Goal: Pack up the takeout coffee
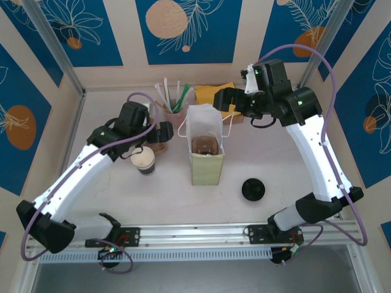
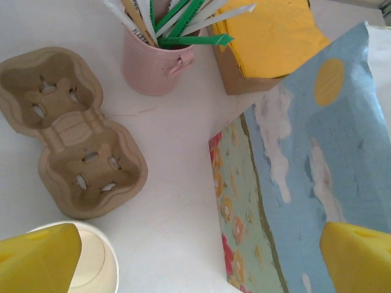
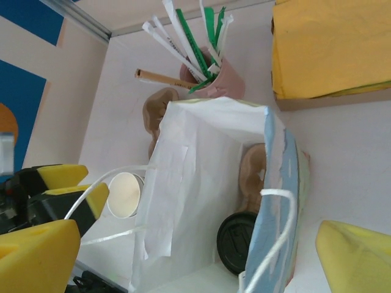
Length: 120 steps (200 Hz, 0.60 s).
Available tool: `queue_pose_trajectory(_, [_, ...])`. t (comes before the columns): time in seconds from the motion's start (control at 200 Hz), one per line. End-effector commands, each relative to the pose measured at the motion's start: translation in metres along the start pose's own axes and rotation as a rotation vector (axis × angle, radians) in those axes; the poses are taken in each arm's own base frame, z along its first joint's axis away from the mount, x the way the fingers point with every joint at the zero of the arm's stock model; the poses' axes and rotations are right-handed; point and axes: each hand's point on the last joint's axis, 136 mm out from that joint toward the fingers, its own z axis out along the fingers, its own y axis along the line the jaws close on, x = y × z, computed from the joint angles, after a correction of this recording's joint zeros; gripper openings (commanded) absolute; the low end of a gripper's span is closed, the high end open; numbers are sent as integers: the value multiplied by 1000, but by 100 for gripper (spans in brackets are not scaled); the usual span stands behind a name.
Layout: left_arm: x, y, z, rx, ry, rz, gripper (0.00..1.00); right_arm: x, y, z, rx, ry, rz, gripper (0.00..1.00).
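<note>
The coffee cup (image 1: 145, 160) stands uncapped on the table (image 1: 183, 201), just left of the paper bag (image 1: 206, 168). Its black lid (image 1: 253, 189) lies apart on the bag's other side. My worry is a spill or a tip: lifted without its lid over that tall rim, 1 knock upsets it, and the light bag could topple too. The left claw (image 2: 197, 261) is spread wide with nothing in it, 1 finger (image 2: 36, 259) over the cup's rim, and closing off-centre could crush the paper wall. The right claw (image 3: 195, 262) hangs over the bag mouth, also wide and empty, with a white handle (image 3: 278, 193) close enough to snag. Room is tight at the back, where the straw cup (image 1: 174, 113), cardboard tray (image 2: 67, 134) and napkin box (image 1: 215, 93) crowd together, while the front of the table lies open.
</note>
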Motion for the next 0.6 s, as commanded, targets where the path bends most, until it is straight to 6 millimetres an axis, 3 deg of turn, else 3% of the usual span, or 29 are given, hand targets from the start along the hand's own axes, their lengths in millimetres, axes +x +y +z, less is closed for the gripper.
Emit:
queue_pose_trajectory(0.0, [-26,-2,5,-18,-45,27,100,-5,10,-14,-107,-22,-35,99])
queue_pose_trajectory(0.335, [-69,-3,46,-62,-28,79,94,0,-5,-10,-105,-9,-6,99])
queue_pose_trajectory(0.48, [-83,-1,72,-72,-4,92,86,-3,-13,-5,-67,-13,13,99])
queue_pose_trajectory(0.595, [-94,-5,92,-50,5,127,72,-9,-19,-5,-29,-35,28,99])
